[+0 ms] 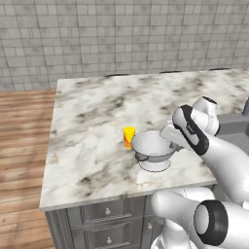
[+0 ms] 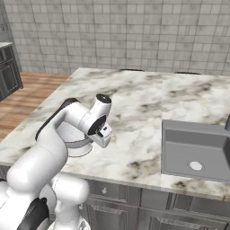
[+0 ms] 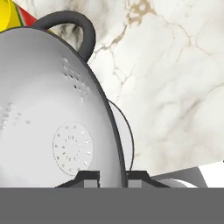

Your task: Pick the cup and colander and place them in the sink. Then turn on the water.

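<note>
Gripper (image 3: pixel 113 176) clamped astride colander (image 3: pixel 48 113) rim, one finger inside, one outside. Cup (image 1: pixel 129 135) just beyond colander. Lift straight, keep bowl level, clear cup, then carry toward sink (image 2: pixel 179 148).

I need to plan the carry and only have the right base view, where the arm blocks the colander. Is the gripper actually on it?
Observer: Yes. In the hand view the fingertips straddle the colander wall at its rim, shut on it.
Operator: Where is the cup?
Observer: The cup stands upright on the counter, right beside the colander on the side away from the arm.
Operator: Is anything inside the colander?
Observer: No, the hand view shows a bare perforated bottom.
</note>
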Robot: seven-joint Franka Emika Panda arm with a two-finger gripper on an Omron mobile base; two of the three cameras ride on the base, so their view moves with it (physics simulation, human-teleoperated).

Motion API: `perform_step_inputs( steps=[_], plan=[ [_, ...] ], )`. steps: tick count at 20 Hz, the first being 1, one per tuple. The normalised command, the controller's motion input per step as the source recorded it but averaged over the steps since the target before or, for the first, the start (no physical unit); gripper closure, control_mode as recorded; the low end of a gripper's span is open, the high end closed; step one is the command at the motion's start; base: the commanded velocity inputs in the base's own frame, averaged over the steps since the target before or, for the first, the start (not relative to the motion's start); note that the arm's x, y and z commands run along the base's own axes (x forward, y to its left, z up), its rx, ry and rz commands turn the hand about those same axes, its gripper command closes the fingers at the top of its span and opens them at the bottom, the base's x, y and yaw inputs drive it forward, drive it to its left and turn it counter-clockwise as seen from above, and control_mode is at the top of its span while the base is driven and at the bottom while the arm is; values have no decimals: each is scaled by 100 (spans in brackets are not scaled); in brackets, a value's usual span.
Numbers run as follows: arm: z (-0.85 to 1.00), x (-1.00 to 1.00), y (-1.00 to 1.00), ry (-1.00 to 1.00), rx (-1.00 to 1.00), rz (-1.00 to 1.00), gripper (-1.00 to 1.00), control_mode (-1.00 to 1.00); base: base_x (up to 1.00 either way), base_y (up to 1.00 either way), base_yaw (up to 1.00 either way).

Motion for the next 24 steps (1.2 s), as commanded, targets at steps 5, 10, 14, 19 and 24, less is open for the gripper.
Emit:
perform_step_inputs(
  steps=[5, 10, 14, 19, 24],
  plan=[
    [0, 0, 0, 0, 0, 0, 100, 100, -17, -4, -1],
    [0, 0, 0, 0, 0, 0, 100, 100, -25, -61, -7],
    [0, 0, 0, 0, 0, 0, 100, 100, -2, -76, -3],
    [0, 0, 0, 0, 0, 0, 100, 100, 0, -75, 0],
    [0, 0, 0, 0, 0, 0, 100, 100, 24, -64, 0]
  ],
)
